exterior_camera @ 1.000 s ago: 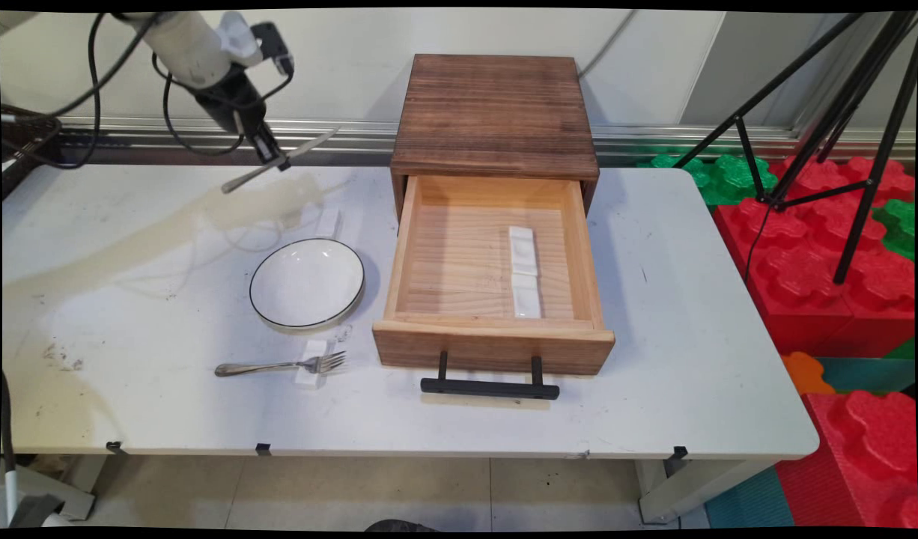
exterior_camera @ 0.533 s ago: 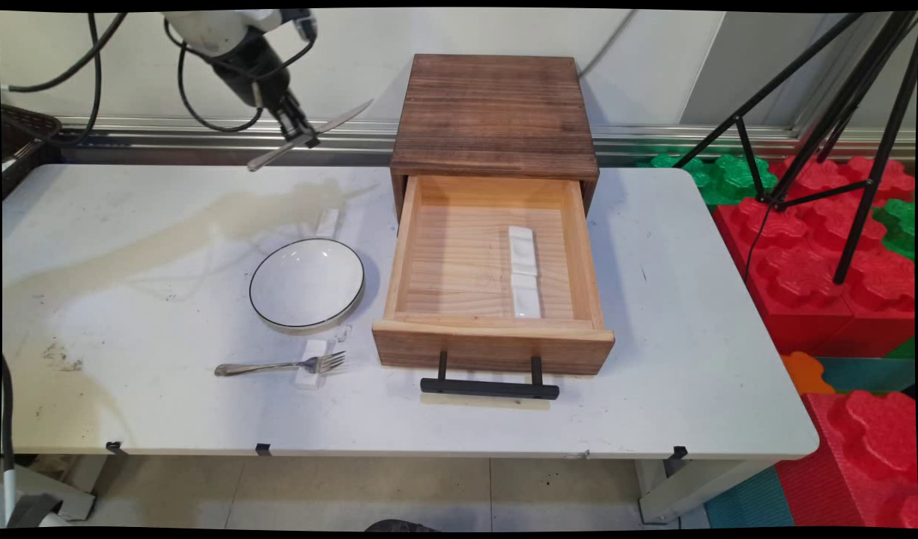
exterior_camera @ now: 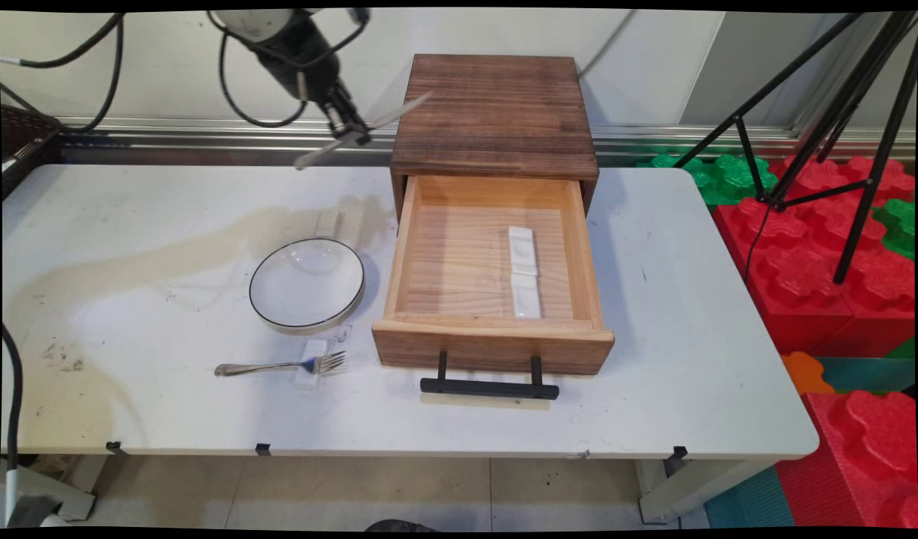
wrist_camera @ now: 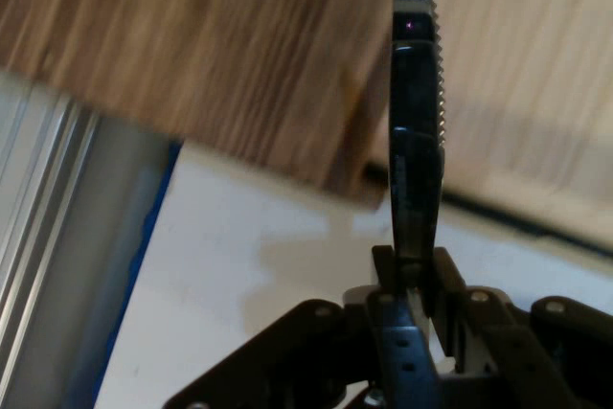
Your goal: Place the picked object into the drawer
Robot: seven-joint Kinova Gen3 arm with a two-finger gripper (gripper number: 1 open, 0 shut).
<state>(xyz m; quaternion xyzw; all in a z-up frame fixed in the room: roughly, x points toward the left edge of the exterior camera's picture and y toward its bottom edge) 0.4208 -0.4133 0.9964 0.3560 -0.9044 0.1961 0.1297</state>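
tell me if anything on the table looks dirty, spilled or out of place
The arm's yellowish shadow streaks the white table left of the black-rimmed white plate, with dark smudges near its left front. The end effector holds a silver table knife in the air.

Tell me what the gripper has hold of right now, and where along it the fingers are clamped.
The gripper holds a table knife, pinched about midway along, near where the handle meets the blade.

Quick count: 1 knife [exterior_camera: 363,131], 1 fork [exterior_camera: 279,366], 1 plate [exterior_camera: 306,284], 1 drawer box [exterior_camera: 495,112], 4 white rests [exterior_camera: 523,250] [exterior_camera: 526,295] [exterior_camera: 311,363] [exterior_camera: 326,222], 1 tripod [exterior_camera: 826,112].
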